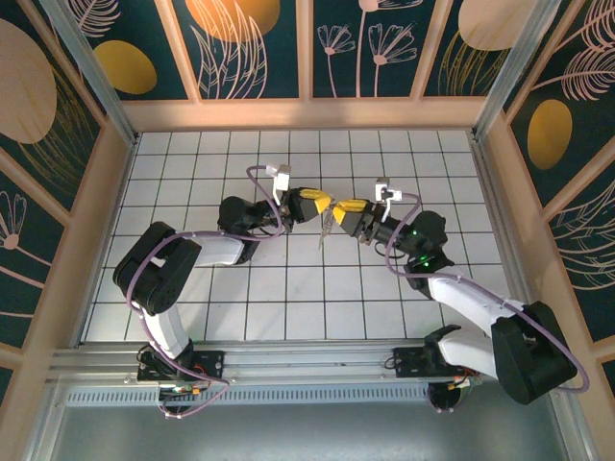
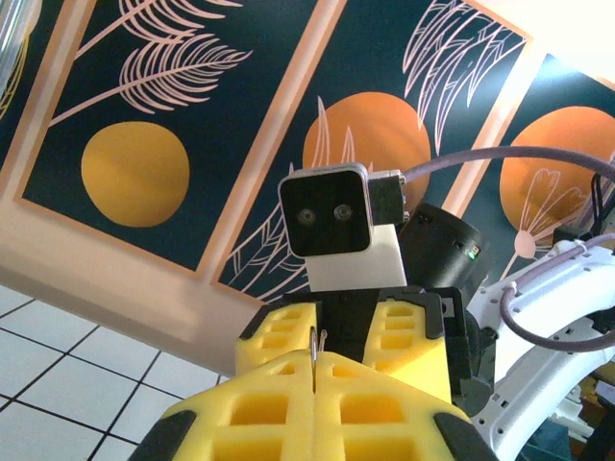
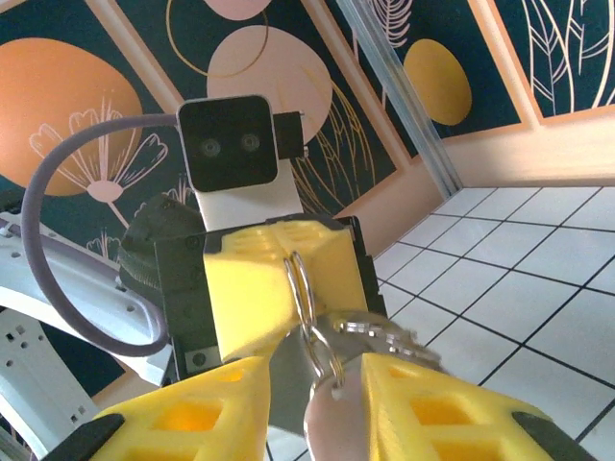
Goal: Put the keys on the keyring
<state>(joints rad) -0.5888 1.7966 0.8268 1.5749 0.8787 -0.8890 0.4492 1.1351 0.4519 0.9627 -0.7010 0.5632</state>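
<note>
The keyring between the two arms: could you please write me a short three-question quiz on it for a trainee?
1. True or false: the left end effector is shut on the keyring.
2. Where is the key? A) clamped in the left end effector; B) between the parted fingers of the right end effector; C) lying flat on the table tiles.
3. What colour are both end effectors' fingers?
Key: 1 true; 2 B; 3 yellow.
</note>
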